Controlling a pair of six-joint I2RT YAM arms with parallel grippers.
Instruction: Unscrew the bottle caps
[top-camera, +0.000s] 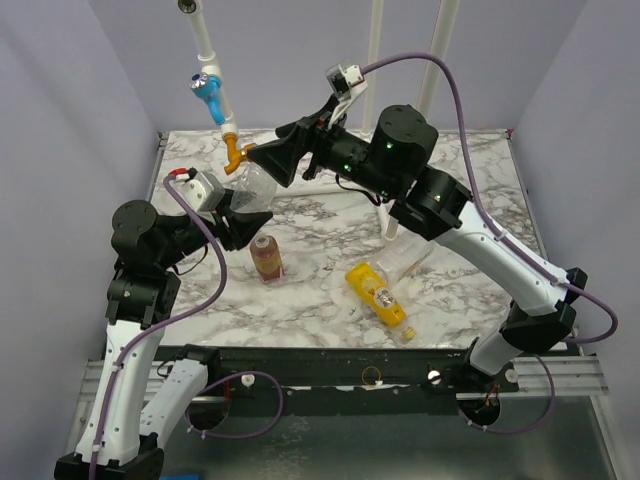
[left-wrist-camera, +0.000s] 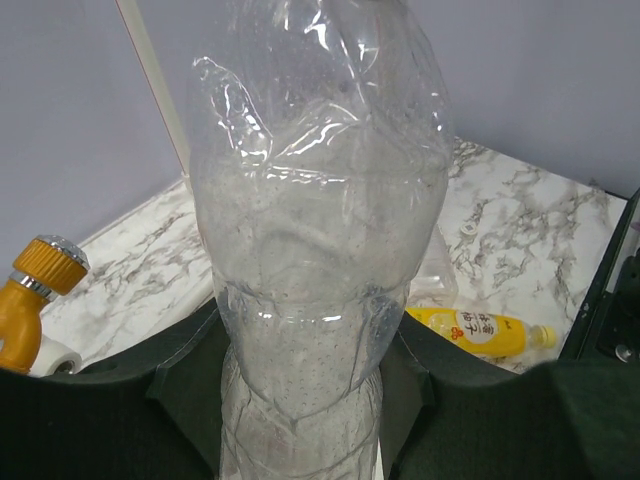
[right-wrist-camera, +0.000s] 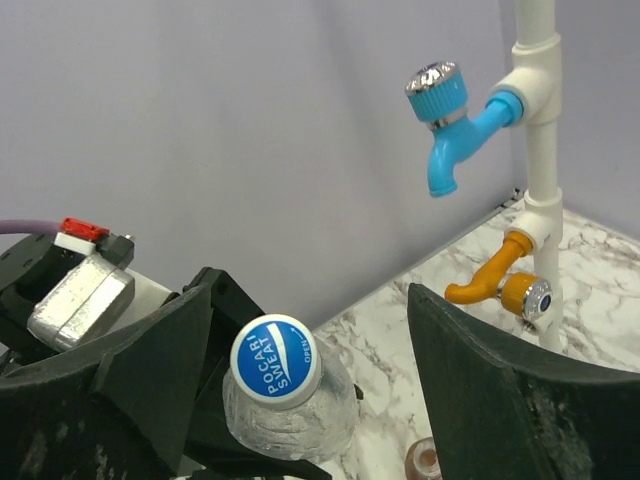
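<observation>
While the left gripper (top-camera: 240, 214) holds the clear bottle (left-wrist-camera: 312, 250) up off the worktop (top-camera: 480, 190), its jaws are clamped on the lower body, and the bottle leans with its neck toward the back; the blue-and-white cap (right-wrist-camera: 275, 360) is screwed on at the top. The right gripper (right-wrist-camera: 310, 300) hangs at that cap with its jaws spread wide, one on each side, neither touching it and nothing between them but the cap. Behind, a blue tap (right-wrist-camera: 445, 120) sits above an orange tap (right-wrist-camera: 500, 290) on a white pipe (right-wrist-camera: 535, 150). Down on the worktop the brown bottle (top-camera: 266, 258) stands upright just beside the left gripper; the yellow bottle (top-camera: 378, 293) lies on its side near the front edge, well apart from it; what looks like a slim bottle (top-camera: 405, 262) lies just beside the yellow one, though the glare makes that hard to tell.
</observation>
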